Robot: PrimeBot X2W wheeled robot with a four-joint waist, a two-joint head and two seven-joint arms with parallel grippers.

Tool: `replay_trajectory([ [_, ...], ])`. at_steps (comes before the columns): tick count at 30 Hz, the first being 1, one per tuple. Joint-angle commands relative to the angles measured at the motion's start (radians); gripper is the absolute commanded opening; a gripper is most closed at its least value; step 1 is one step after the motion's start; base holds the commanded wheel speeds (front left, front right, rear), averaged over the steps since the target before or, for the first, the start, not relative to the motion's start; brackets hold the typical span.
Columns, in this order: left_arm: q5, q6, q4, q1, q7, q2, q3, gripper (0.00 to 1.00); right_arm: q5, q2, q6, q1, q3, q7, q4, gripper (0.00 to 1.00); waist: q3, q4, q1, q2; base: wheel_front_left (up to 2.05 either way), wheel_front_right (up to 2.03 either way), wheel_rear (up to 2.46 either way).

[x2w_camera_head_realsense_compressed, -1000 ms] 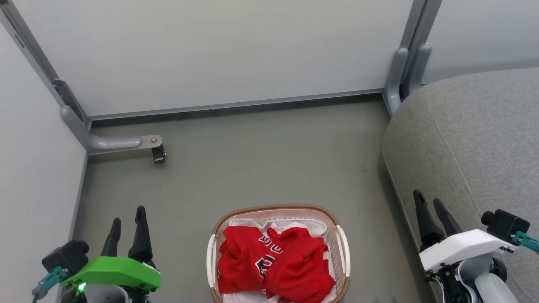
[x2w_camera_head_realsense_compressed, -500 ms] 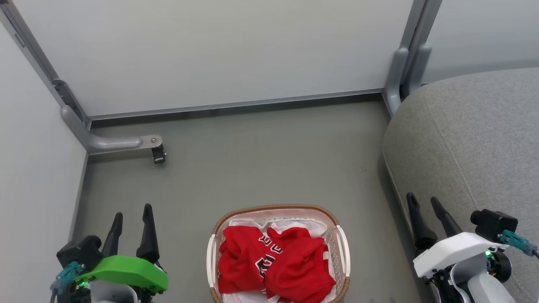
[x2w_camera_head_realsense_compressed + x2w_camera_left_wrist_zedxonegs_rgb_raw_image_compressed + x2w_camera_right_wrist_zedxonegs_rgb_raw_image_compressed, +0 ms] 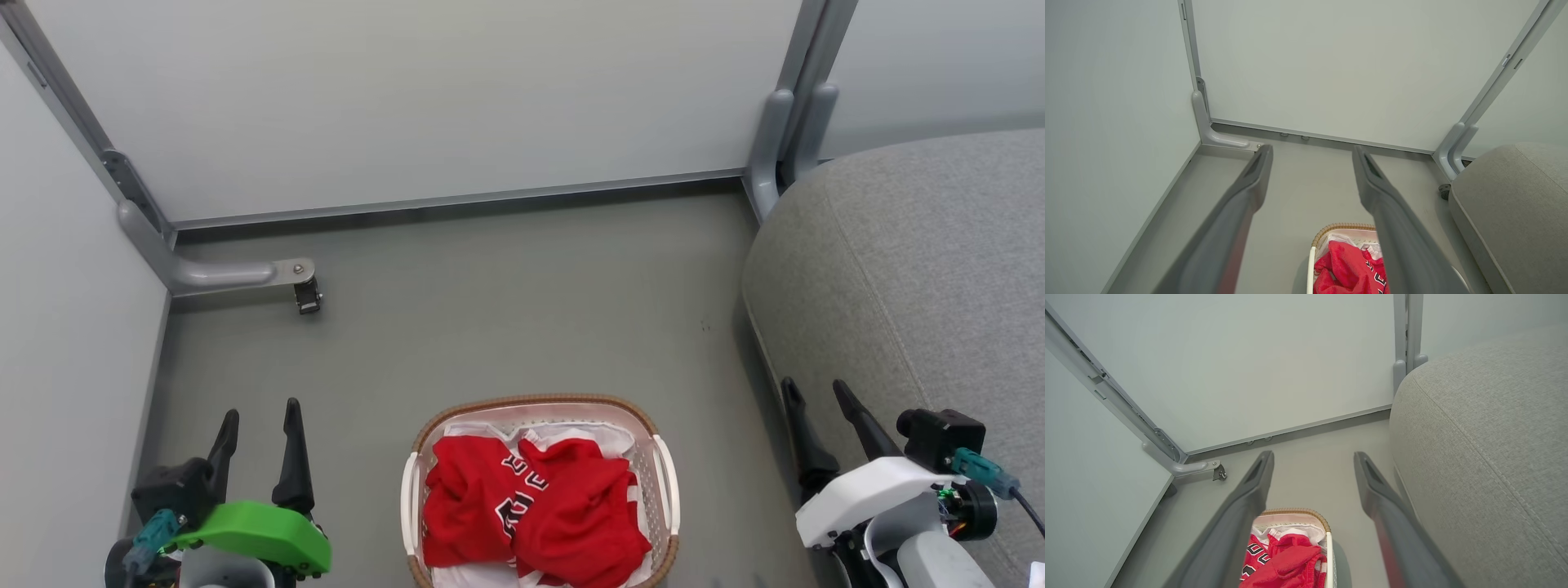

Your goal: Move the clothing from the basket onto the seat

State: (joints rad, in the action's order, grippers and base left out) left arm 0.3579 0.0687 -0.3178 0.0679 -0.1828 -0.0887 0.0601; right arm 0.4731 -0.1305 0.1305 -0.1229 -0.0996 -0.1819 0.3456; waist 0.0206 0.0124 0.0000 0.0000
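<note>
Two crumpled red jerseys (image 3: 531, 514) with black-and-white lettering lie in the white basket (image 3: 668, 490) with a brown woven rim, on the floor at the bottom centre of the head view. The jerseys (image 3: 1349, 271) (image 3: 1286, 563) also show low in both wrist views. The light-grey seat (image 3: 914, 278) fills the right side. My left gripper (image 3: 259, 412) hangs open to the left of the basket, holding nothing. My right gripper (image 3: 814, 390) is open beside the seat's front edge, right of the basket, also holding nothing.
Pale partition walls close off the back and left. A grey metal foot with a small caster (image 3: 306, 296) juts from the left corner post. Another grey post (image 3: 771, 139) stands at the back next to the seat. Grey floor (image 3: 506, 310) lies between basket and wall.
Both grippers have drifted inward toward the basket and slightly lower in the head view. The basket and jerseys have not moved.
</note>
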Motion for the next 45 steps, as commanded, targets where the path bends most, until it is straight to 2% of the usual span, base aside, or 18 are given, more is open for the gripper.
replay_trajectory([
  [1, -0.029, -0.005, 0.006, -0.010, -0.008, -0.007, -0.001, 1.00, -0.026, -0.006, 0.000, -0.017, 0.000, -0.010, -0.001, 1.00, 0.001, 0.001, 0.0000, 0.0000, 0.00, 0.00, 0.00],
  [23, -0.205, -0.008, 0.001, -0.038, -0.053, 0.007, -0.018, 1.00, -0.205, 0.007, 0.000, -0.010, 0.010, -0.055, 0.027, 1.00, 0.002, 0.012, 0.0000, 0.0000, 0.00, 0.00, 0.00],
  [32, -0.254, 0.012, -0.014, -0.054, -0.070, 0.022, -0.034, 1.00, -0.267, 0.011, 0.000, -0.002, 0.006, -0.071, 0.036, 1.00, 0.006, 0.012, 0.0000, 0.0000, 0.00, 0.00, 0.00],
  [40, -0.291, 0.027, -0.057, -0.012, -0.085, 0.033, -0.009, 1.00, -0.310, 0.001, 0.000, -0.038, -0.013, -0.085, 0.015, 1.00, 0.076, -0.002, 0.0000, 0.0000, 0.00, 0.00, 0.00],
  [45, -0.270, 0.030, -0.088, 0.037, -0.082, 0.037, 0.021, 1.00, -0.293, -0.003, 0.000, -0.076, -0.016, -0.085, -0.001, 1.00, 0.152, -0.020, 0.0000, 0.0000, 0.00, 0.00, 0.00],
])
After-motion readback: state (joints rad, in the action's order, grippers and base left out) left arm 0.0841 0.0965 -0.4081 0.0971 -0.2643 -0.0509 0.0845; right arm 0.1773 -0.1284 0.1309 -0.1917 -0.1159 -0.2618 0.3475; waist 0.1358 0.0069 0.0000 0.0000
